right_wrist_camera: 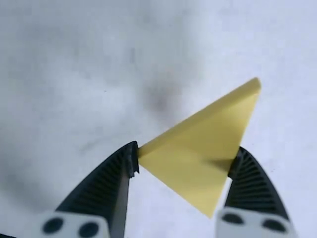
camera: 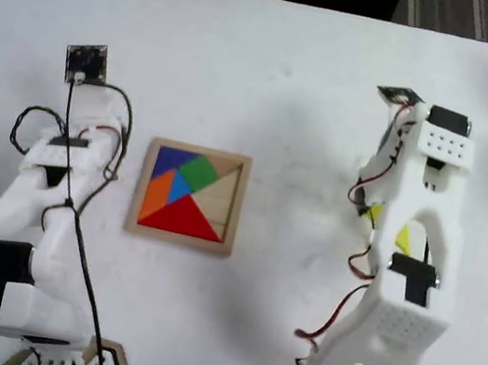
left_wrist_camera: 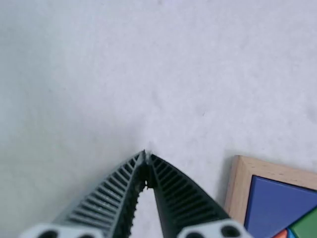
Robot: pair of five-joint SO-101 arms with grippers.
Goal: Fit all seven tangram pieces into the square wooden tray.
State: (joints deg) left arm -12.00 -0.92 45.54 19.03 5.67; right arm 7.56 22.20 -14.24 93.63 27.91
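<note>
Yellow triangle (right_wrist_camera: 205, 144) in grip of right end effector (right_wrist_camera: 186, 152), above table (right_wrist_camera: 74, 59).

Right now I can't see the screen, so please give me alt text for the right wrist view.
A yellow triangular tangram piece is gripped between the dark ribbed jaws of the right gripper, over the white table.
</note>
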